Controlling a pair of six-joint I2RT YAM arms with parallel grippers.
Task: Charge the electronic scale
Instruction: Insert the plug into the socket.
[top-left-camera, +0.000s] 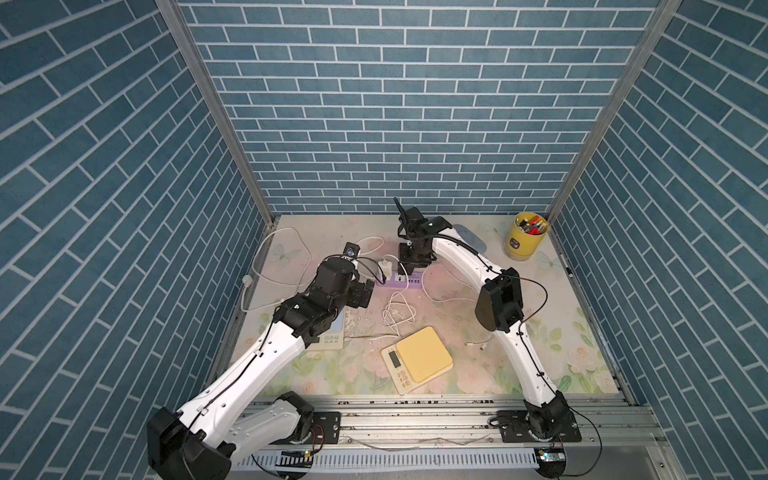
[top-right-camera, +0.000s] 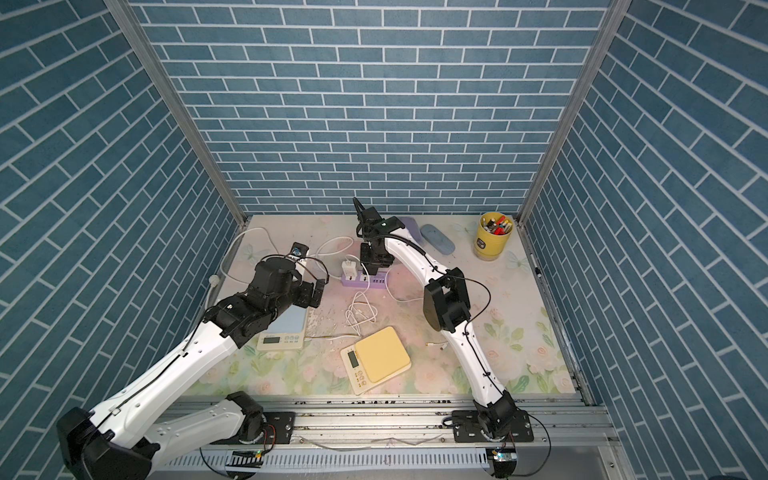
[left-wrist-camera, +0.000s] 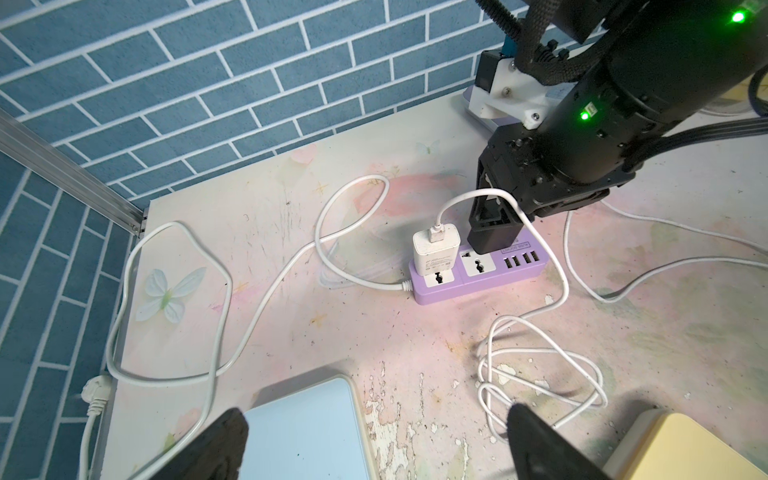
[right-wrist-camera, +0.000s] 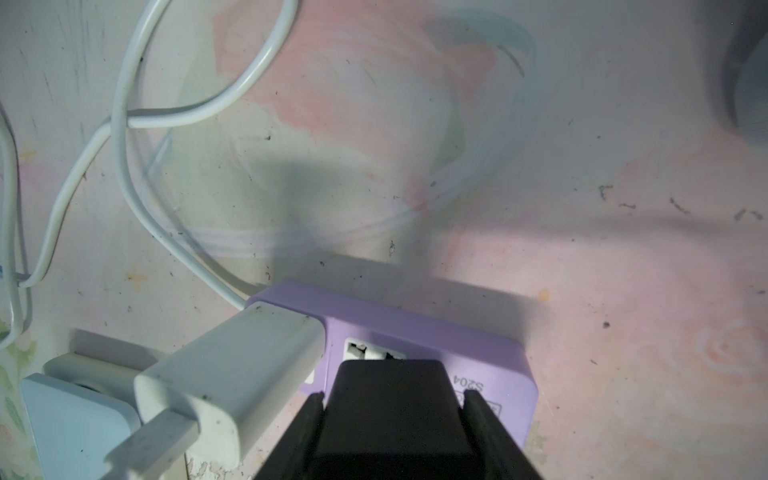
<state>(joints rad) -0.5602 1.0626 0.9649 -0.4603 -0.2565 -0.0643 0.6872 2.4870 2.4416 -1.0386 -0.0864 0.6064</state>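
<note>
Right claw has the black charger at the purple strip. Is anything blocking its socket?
Nothing visible blocks it. The white charger fills the neighbouring socket of the purple strip, close beside the black charger in the right claw; its cable arcs past that claw.

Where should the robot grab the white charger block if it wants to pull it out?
By its two wide flat faces, coming straight down from above. The white charger stands upright in the purple power strip, and the black adapter in the right gripper crowds one narrow side.
</note>
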